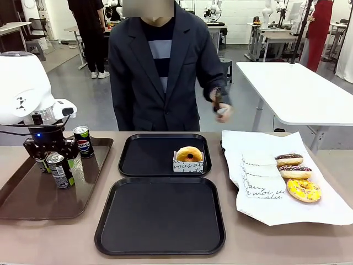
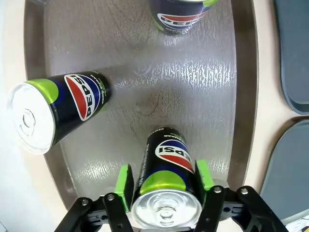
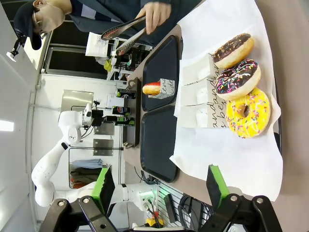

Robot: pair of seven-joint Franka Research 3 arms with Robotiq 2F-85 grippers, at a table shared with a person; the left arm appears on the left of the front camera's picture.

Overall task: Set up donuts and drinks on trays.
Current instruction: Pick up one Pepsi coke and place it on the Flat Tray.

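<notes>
Drinks [image 1: 83, 141] are seen on the brown tray [image 1: 22, 204] left of the far tray [image 1: 143, 157], where only one donut [image 1: 189, 154] is set; one can [image 2: 166, 162] is clamped in the left fingers [image 2: 124, 186], the right fingers [image 3: 216, 181] spread wide.

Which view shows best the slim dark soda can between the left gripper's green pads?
The left wrist view: the slim dark soda can is close, silver top and logo clear, green pads beside it. The front view shows it small under the left gripper.

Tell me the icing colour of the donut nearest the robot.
Yellow; the donut shows best in the right wrist view.
</notes>
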